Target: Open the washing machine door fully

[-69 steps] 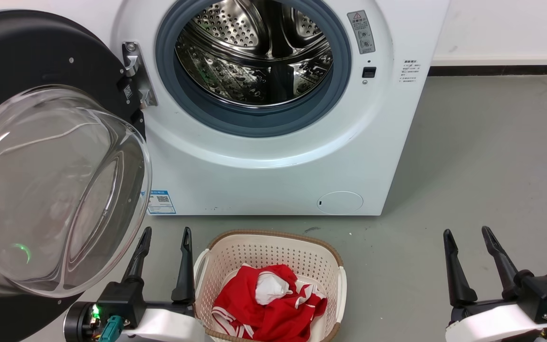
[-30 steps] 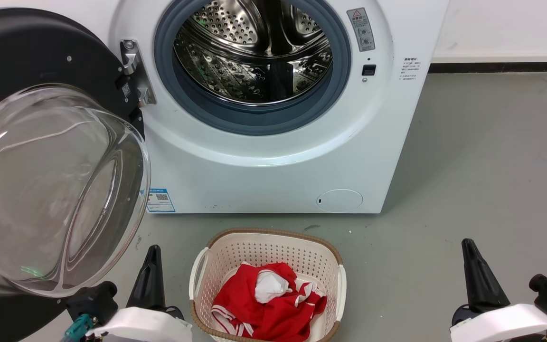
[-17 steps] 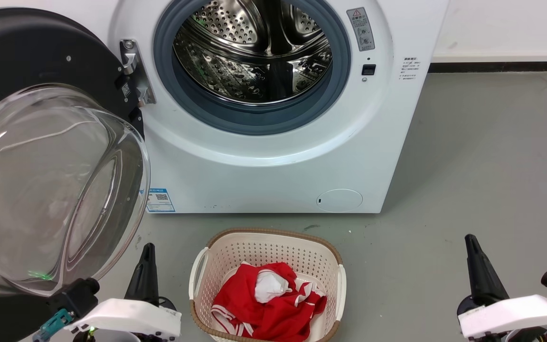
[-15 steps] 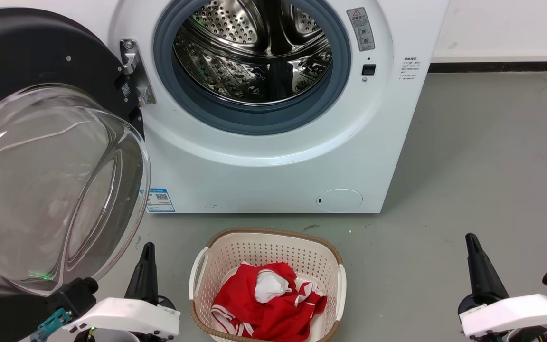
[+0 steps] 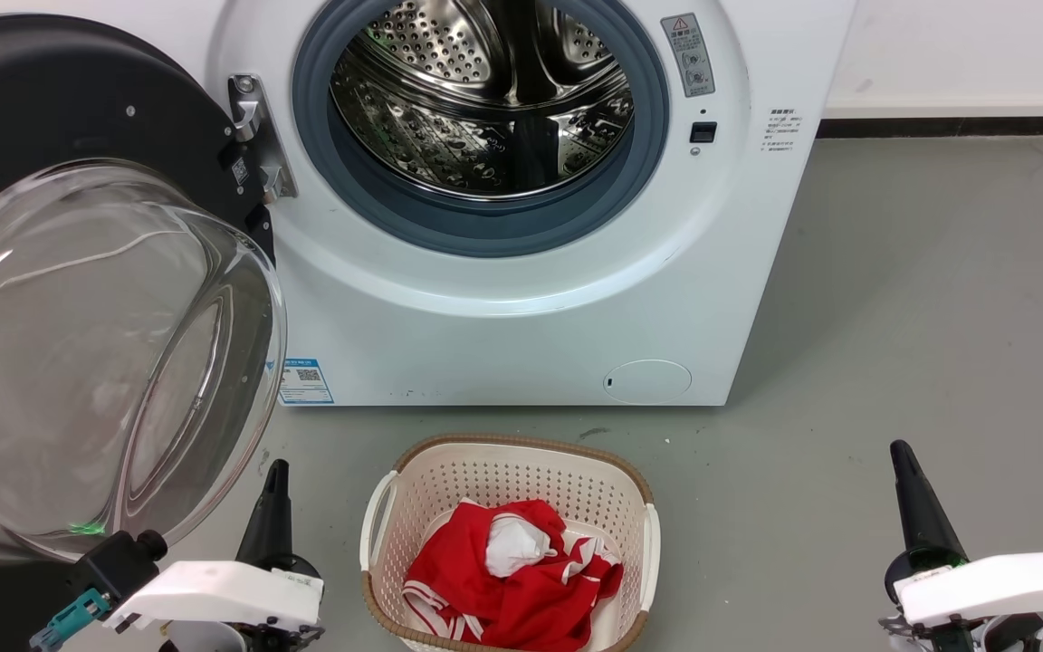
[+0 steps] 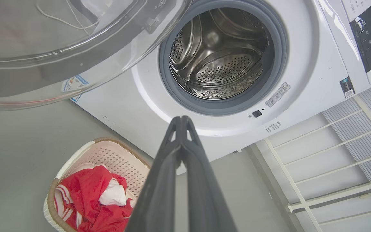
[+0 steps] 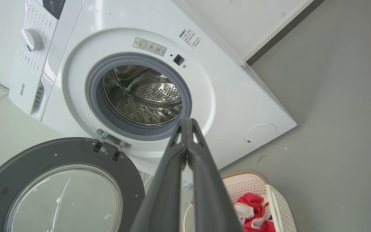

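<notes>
Have left gripper clenched on nothing, fingertips pressed together, low over the grey floor between the washing machine door and the cream laundry basket. Same for right gripper: clenched, empty, well off to the basket's right. See the door swung wide on its hinge, clear of the washing machine, steel drum exposed, red garment heaped in the basket.
</notes>
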